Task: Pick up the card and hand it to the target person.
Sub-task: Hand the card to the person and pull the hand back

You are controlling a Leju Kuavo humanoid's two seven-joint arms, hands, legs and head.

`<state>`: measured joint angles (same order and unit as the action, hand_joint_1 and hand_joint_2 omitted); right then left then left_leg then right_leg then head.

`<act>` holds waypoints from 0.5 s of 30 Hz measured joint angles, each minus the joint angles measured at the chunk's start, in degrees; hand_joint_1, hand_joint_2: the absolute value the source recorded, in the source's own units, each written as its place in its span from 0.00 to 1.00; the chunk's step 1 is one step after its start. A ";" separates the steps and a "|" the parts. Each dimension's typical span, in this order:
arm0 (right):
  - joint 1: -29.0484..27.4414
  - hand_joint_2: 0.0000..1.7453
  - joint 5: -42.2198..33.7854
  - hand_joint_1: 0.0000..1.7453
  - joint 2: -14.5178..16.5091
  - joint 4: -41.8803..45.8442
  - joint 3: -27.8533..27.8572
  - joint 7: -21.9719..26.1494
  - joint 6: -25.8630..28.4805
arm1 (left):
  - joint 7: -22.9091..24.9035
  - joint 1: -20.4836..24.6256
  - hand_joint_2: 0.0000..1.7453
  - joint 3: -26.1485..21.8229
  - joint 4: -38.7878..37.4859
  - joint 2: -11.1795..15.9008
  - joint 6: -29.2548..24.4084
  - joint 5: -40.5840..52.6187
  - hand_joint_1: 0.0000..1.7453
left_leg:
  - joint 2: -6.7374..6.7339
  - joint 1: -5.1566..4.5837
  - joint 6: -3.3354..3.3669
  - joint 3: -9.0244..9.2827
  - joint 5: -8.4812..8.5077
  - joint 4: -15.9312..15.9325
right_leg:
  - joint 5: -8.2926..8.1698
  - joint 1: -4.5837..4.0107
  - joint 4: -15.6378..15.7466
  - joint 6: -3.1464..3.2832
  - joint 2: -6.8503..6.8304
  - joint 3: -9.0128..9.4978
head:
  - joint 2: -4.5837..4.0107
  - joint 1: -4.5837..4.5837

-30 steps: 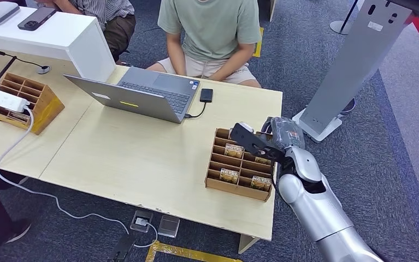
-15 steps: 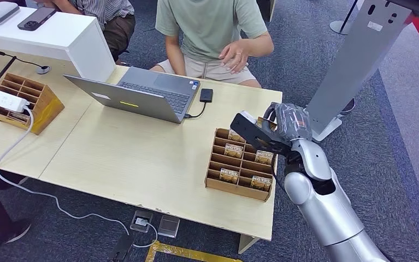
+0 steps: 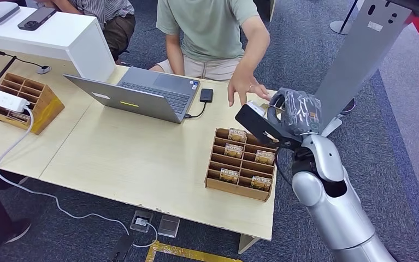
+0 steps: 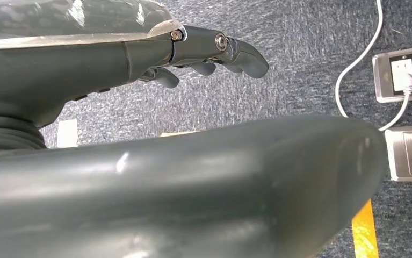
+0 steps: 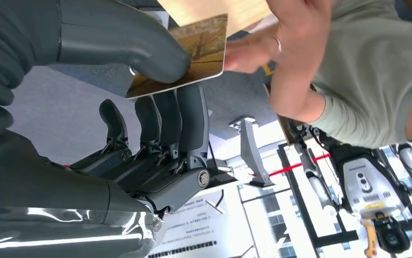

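Above the table's (image 3: 141, 158) far edge, the card (image 5: 203, 45) is pinched by the right hand (image 3: 283, 123); if released before the person's hand (image 3: 245, 87) grips it, a drop is likely.

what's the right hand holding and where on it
The right hand holds a card, pinched at one end between its thumb and fingers; the other end sticks out toward the person's hand.

Person's hand (image 3: 246, 87) just beyond card (image 5: 193, 51).

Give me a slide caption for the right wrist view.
Right hand pinches the card as a person's hand reaches for it.
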<state>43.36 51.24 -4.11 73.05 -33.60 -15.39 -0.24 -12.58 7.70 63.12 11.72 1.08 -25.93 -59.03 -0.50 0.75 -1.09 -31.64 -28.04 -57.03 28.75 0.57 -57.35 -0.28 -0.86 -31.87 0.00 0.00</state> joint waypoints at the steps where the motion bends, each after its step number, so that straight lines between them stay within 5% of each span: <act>1: 0.70 1.00 0.01 0.77 0.40 -1.27 0.25 0.55 0.90 | -0.01 0.00 0.00 0.03 -0.01 0.01 0.06 0.05 0.00 | -0.03 0.00 0.00 -0.01 0.00 -0.01 | -0.01 0.00 -0.01 0.00 0.02 -0.01 | 0.00 0.00; 15: 12.66 1.00 1.52 0.75 6.99 -28.03 2.22 5.40 9.71 | 0.79 0.03 0.00 0.62 -0.15 -0.11 0.54 1.39 0.00 | -0.21 0.01 -0.02 0.08 0.01 0.05 | -0.08 -0.01 0.02 0.01 0.20 0.03 | 0.00 0.00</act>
<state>56.02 52.76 2.88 45.02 -31.38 -9.99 9.47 -11.79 7.73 63.75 11.58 0.96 -25.38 -57.65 -0.71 0.76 -1.11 -31.56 -28.03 -56.98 28.67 0.57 -57.33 -0.27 -0.66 -31.84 0.00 0.00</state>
